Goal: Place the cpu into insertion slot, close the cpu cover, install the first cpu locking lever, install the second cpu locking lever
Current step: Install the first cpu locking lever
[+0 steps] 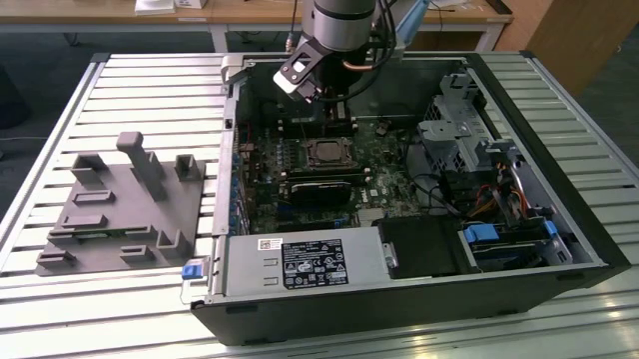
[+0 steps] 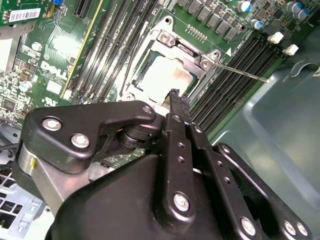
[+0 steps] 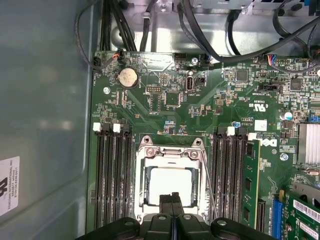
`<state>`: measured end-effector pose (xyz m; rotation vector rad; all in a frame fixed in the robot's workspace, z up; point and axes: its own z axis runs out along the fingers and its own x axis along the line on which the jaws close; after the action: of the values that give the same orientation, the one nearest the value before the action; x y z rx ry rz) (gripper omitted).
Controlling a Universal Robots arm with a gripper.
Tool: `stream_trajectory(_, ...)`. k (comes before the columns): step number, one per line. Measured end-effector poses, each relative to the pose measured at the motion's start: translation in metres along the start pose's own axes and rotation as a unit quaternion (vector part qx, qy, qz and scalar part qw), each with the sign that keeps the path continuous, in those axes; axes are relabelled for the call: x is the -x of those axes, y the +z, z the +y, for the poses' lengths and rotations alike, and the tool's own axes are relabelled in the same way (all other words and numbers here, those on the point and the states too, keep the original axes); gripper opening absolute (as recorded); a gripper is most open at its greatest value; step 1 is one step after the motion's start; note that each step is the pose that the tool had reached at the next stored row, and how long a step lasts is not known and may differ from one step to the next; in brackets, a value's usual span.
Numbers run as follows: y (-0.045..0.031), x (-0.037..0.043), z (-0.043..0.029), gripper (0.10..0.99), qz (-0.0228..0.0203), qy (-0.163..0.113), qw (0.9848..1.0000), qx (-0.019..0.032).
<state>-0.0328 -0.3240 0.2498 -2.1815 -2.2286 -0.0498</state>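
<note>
Hangs low inside the open computer case [image 1: 519, 247], over the motherboard [image 3: 165, 105]: the gripper [image 3: 172, 199], clenched, fingers [image 2: 176, 107] pressed flat together on nothing. Right under the tips, near the middle of the board, the insertion slot [image 3: 145, 187], with the cpu cover [image 3: 170, 149] folded down flat and the cpu [image 3: 167, 182] seated inside, pale top bare through the cover's window. Tips poised above the cpu, clear of it and the frame. Around all this, from the biggest down: slatted table [image 1: 60, 105] carrying the case; grey fixture [image 1: 120, 202] toward the table's edge at the exterior view's left, apart from the case; silver-labelled power supply box [image 1: 299, 263] in a corner of the case; long black card [image 1: 319, 191] just beside the socket; banks of memory slots [image 3: 112, 180] flanking the socket on two sides; thin metal lever [image 3: 209, 185] slanting from a corner of the cover out over one bank. Cables [image 3: 240, 35] bundled past the board's edge, well apart from the socket. Bare grey case wall [image 3: 45, 100] along another edge of the board. Gripper straight above the socket.
</note>
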Motion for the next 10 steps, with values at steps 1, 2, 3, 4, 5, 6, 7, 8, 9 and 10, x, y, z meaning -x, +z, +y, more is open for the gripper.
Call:
stream_trajectory(1, -0.0005, 0.0, 0.0, 0.106, 0.0, 0.0, 1.0, 0.0)
stream_trajectory(2, -0.001, 0.0, 0.0, 0.106, 0.0, 0.0, 1.0, 0.0)
stream_trajectory(3, -0.0015, 0.0, 0.0, 0.106, -0.0001, 0.0, 1.0, 0.0)
stream_trajectory(4, -0.002, -0.0001, 0.0, 0.106, 0.0, 0.0, 1.0, 0.0)
stream_trajectory(5, -0.0026, -0.0001, 0.0, 0.106, -0.0001, 0.0, 1.0, 0.0)
stream_trajectory(6, -0.003, -0.0001, 0.0, 0.106, 0.0, 0.0, 1.0, 0.0)
stream_trajectory(7, -0.0036, -0.0001, 0.0, 0.106, 0.0, 0.0, 1.0, 0.0)
stream_trajectory(8, -0.0042, -0.0002, 0.0, 0.106, 0.0, 0.0, 1.0, 0.0)
stream_trajectory(9, -0.0051, -0.0002, 0.0, 0.106, 0.0, 0.0, 1.0, 0.0)
stream_trajectory(10, -0.0061, -0.0002, 0.0, 0.106, 0.0, 0.0, 1.0, 0.0)
